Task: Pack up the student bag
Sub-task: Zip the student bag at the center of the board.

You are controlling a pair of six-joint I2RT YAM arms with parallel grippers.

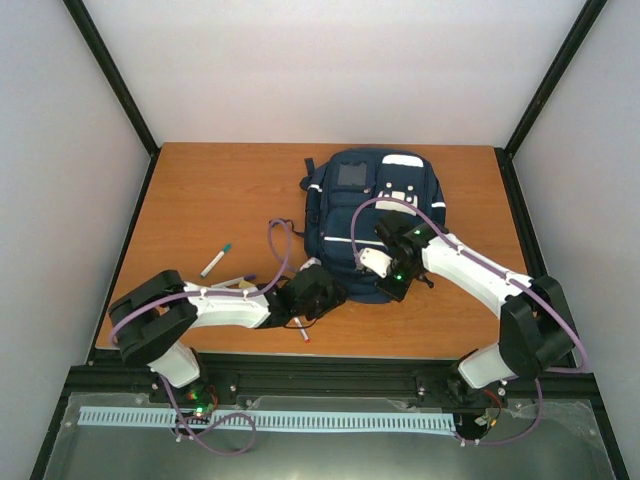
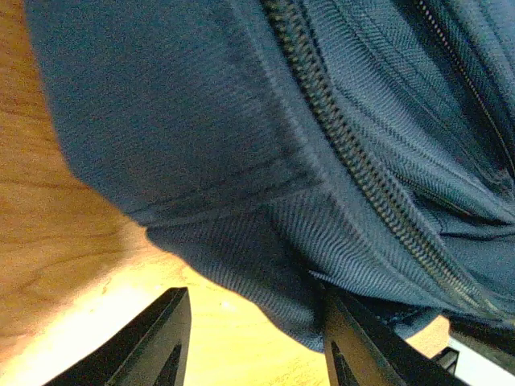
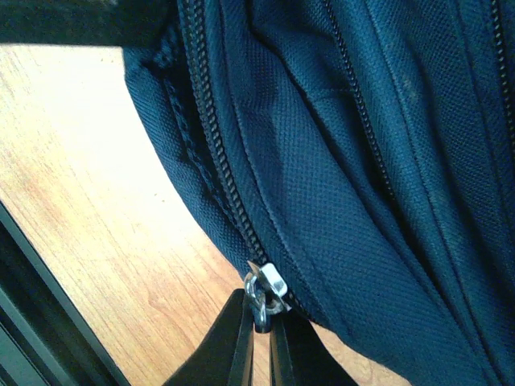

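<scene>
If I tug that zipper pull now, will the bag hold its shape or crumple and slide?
Probably floppy: the fabric of the student bag creases and sags by the left end effector, so it should buckle. It may slide on the smooth wooden table unless pinned. The zipper pull in the right end effector looks small and might slip.

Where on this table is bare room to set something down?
Bare wood: the table's far-left area, between its left edge and the student bag, beyond the green-capped marker; also a strip between bag and right edge. Crowded: the near edge, with more markers, left gripper and right gripper at the bag.
</scene>
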